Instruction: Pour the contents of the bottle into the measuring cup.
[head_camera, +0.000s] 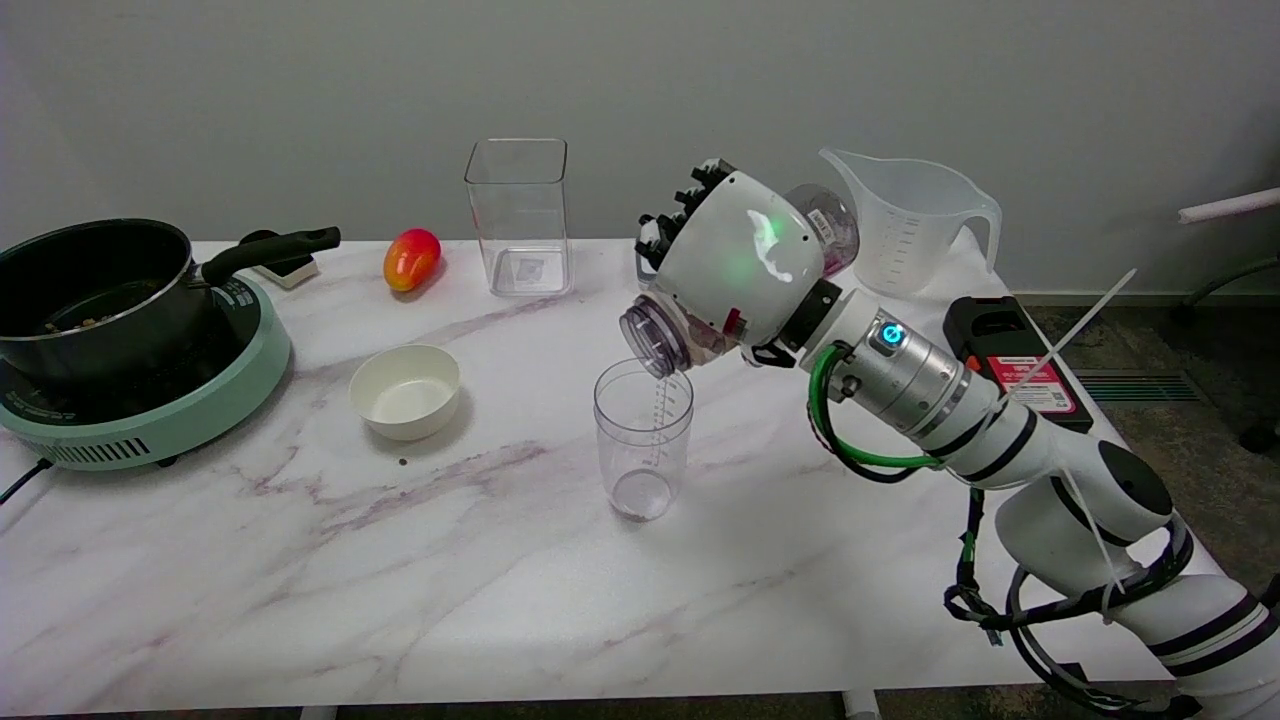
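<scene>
clear bottle (660, 340) tilted over upright measuring cup (642, 440)

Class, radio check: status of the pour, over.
Right hand grips clear plastic bottle, tilted. Mouth over small clear measuring cup. Nothing in the way; white bowl stands apart.

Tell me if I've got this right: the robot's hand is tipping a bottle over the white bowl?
Not quite. The head view shows the hand tipping the bottle over the clear measuring cup; the white bowl sits apart, to the picture's left.
</scene>
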